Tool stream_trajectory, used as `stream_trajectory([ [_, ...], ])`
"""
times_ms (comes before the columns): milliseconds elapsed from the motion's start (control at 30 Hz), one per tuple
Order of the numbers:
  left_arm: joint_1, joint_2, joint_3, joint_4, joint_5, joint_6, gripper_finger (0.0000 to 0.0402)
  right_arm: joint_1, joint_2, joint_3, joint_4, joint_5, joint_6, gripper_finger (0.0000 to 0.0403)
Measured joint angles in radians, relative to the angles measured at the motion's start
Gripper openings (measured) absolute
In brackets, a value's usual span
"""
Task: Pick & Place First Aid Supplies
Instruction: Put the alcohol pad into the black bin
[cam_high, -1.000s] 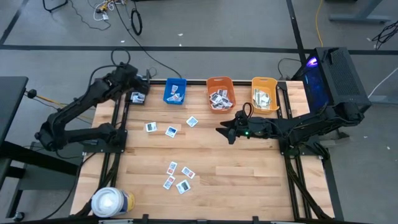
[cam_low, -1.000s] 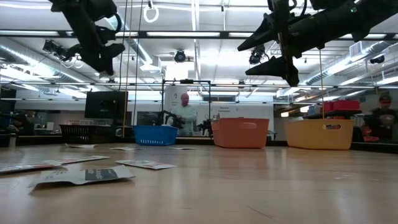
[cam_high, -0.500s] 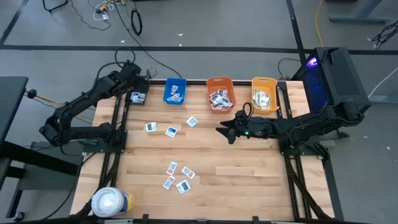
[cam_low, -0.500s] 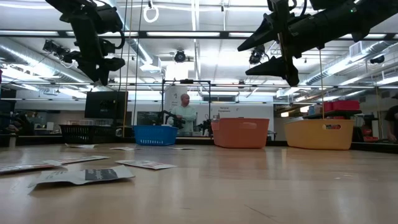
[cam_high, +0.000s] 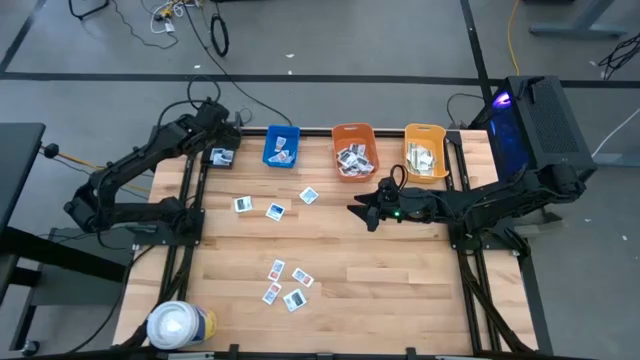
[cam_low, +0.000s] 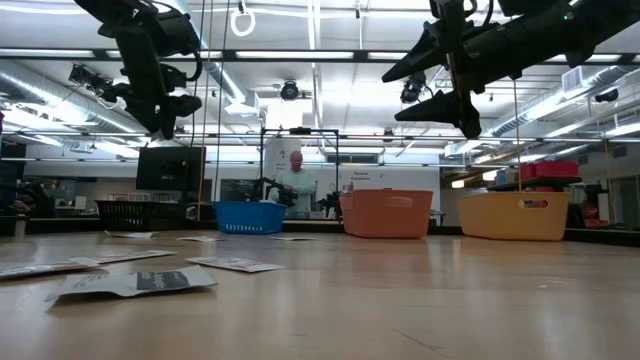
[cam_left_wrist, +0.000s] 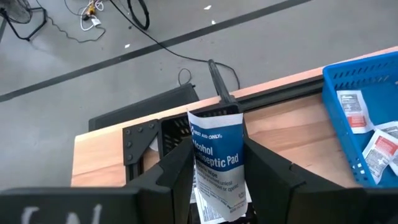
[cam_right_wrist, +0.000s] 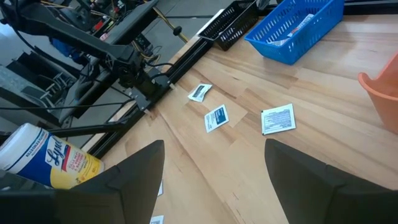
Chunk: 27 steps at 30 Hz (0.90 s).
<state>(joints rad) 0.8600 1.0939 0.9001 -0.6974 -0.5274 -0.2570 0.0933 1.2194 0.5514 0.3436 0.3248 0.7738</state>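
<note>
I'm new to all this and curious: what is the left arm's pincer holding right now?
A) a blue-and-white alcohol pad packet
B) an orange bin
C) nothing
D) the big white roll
A: in the left wrist view the left pincer is shut on a packet printed "Alcohol Antiseptic Pad", beside the blue bin.

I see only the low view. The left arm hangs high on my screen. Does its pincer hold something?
Observer: Yes. The left pincer is shut on a blue-and-white packet with "Alcohol" printed on it.
Operator: Is it above the blue bin?
Observer: No. Seen from above, it is beside the blue bin, on the bin's left.
Operator: And the right pincer?
Observer: The right pincer is open and holds nothing, over the table in front of the orange bin.
</note>
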Motion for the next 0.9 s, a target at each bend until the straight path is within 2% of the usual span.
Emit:
stream_trajectory([
  [900,0.000,0.000,0.000,-0.078,0.019,-0.027,0.0137,0.000,0.000,0.000,0.000,0.034,0.001,0.0278],
])
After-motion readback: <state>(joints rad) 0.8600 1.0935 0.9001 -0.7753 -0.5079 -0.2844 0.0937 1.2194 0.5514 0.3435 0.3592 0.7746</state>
